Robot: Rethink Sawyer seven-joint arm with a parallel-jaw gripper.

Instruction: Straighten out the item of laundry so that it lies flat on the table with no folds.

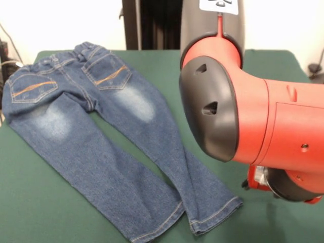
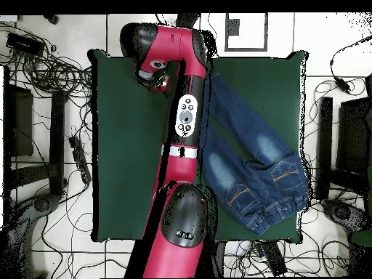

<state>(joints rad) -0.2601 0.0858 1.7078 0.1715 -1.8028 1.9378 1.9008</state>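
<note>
The small blue denim jeans (image 1: pixel 106 136) lie back side up on the dark green table (image 1: pixel 45 207). The waistband is at the far left in the front view, and both legs run toward the near right, close together at the hems. In the overhead view the jeans (image 2: pixel 254 156) lie right of my arm, which hides part of one leg. My gripper (image 2: pixel 154 75) hangs under the arm's far end, over bare cloth left of the leg hems, apart from the jeans. In the front view only a bit of it (image 1: pixel 258 179) shows under the big red joint. It holds nothing that I can see.
My red and black arm (image 2: pixel 182 138) stretches across the table's middle and fills the right of the front view (image 1: pixel 253 111). Cables (image 2: pixel 51 73) and dark stands (image 2: pixel 18 123) lie on the floor around the table. The table edges are close to the waistband.
</note>
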